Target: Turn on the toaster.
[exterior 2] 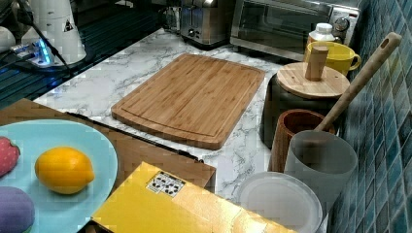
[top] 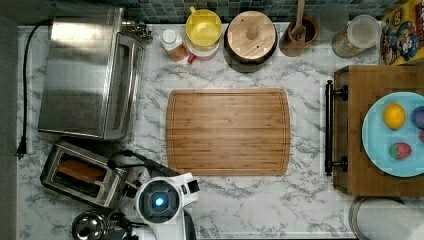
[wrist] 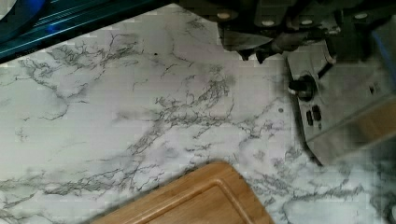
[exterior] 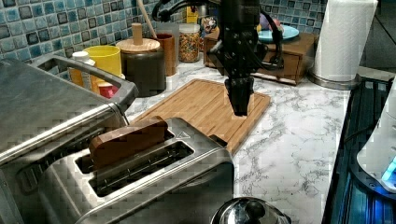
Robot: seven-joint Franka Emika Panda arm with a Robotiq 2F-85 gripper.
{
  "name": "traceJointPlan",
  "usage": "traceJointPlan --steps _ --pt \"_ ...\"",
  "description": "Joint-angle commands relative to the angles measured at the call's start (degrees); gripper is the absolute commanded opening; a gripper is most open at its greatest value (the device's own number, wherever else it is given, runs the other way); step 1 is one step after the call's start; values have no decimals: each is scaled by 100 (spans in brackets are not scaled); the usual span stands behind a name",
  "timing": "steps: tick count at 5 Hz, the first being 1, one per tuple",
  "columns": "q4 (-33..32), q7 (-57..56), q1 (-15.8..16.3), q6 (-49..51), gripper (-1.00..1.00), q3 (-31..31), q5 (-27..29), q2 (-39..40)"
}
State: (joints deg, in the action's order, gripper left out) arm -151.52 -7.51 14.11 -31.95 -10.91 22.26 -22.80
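Marble is passing beneath us while we are hovering our gripper, fingers pressed together, beside the rigid, heavy toaster, eyeing its end lever.

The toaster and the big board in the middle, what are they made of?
The toaster looks like metal, probably brushed stainless steel: grey and shiny, with soft reflections on its sides. The board looks like wood, maybe bamboo: light brown with straight stripes of grain and a groove running round its edge.
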Motion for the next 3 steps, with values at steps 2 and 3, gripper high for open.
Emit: traceJointPlan --steps 2,3 --pt "-124 -509 380 -836 -100 -352 118 -145" --pt "-442 -754 650 -1281 -100 -364 476 -308"
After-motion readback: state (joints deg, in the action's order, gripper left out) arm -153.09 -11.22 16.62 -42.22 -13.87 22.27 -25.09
